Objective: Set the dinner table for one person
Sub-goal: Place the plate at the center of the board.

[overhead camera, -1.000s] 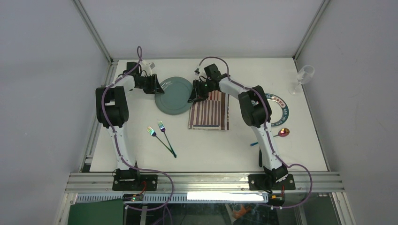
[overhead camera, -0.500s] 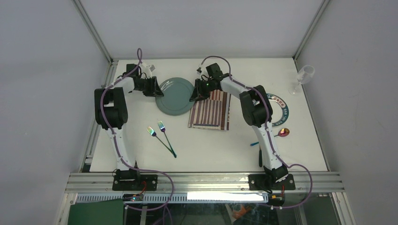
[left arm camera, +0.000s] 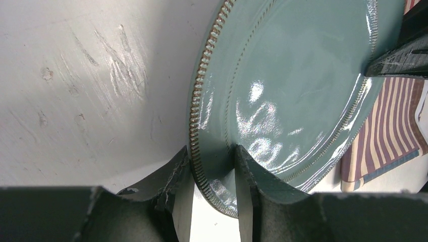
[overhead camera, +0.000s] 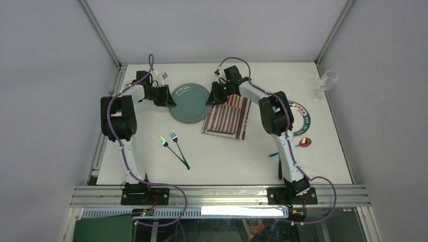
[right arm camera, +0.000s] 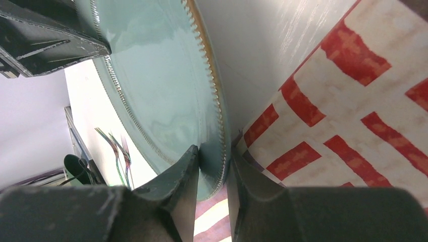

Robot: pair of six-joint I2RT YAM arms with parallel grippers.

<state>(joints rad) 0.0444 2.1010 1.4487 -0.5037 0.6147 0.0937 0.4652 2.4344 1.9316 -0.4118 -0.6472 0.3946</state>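
Note:
A round teal plate (overhead camera: 190,102) with a beaded rim is at the back middle of the dinner table (overhead camera: 227,161). My left gripper (overhead camera: 169,99) is shut on its left rim, and the left wrist view shows that rim (left arm camera: 292,75) pinched between my fingers (left arm camera: 214,171). My right gripper (overhead camera: 212,99) is shut on the opposite rim, with the plate edge (right arm camera: 156,75) between its fingers (right arm camera: 212,161). The plate's right edge is just over the corner of a striped red-blue-white placemat (overhead camera: 227,119), which lies slightly skewed.
Two iridescent forks (overhead camera: 173,146) lie crossed on the table in front of the plate. A wine glass (overhead camera: 327,83) stands at the far right edge. A dark-rimmed round dish (overhead camera: 304,119) sits partly behind my right arm, with an iridescent spoon (overhead camera: 305,142) in front of it.
My left gripper has shifted slightly toward the front and my right one slightly toward the back; the plate has barely moved. The placemat has turned a little, its top end swung right. The forks have not moved.

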